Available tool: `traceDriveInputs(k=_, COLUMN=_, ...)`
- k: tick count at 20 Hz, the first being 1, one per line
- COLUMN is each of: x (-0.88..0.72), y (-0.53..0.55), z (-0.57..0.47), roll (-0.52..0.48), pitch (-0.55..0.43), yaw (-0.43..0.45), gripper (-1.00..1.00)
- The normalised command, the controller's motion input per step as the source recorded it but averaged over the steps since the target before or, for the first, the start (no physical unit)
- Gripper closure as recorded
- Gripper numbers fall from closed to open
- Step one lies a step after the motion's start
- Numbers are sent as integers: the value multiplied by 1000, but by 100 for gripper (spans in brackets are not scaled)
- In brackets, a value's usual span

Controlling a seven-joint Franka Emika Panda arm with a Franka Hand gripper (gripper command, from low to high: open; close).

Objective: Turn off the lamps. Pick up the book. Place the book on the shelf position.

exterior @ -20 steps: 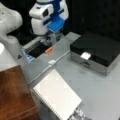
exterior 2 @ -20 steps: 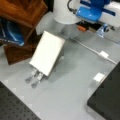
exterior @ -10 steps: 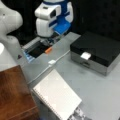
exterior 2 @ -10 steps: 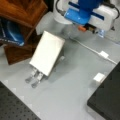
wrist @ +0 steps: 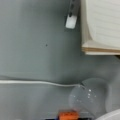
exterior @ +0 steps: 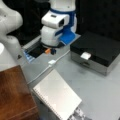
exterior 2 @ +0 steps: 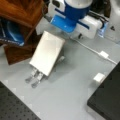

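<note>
In both front views the book (exterior: pixel 58 96) (exterior 2: pixel 47 52) leans tilted on a metal stand (exterior 2: pixel 35 76) at lower centre of the grey surface (exterior: pixel 100 90), untouched. The wooden block (exterior: pixel 13 96) sits lower left. The pincer itself is hidden; I cannot tell its state. The wrist view shows an unlit bulb (wrist: pixel 87 96).

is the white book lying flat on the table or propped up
Propped up. In both front views the book tilts, one end raised over metal supports. The gripper's state I cannot tell.
</note>
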Motion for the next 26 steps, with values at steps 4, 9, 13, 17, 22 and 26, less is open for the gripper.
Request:
traceDriveInputs(k=4, x=369, y=18, z=-38, roll=-500, pitch=147, yaw=20, gripper=-100)
traceDriveInputs(k=9, x=353, y=19, z=-90, roll=-510, pitch=85, yaw=-11, gripper=-100)
traceDriveInputs(k=13, x=270, y=41, z=-143, roll=-416, pitch=50, yaw=-17, gripper=-100)
traceDriveInputs(k=17, x=189, y=90, z=-192, roll=-377, pitch=13, yaw=-68, gripper=-100)
traceDriveInputs(k=22, x=122, y=160, z=-268, roll=-403, pitch=-26, yaw=-72, gripper=-100)
traceDriveInputs(k=26, x=28, y=143, z=-331, roll=-438, pitch=-28, yaw=-33, gripper=-100)
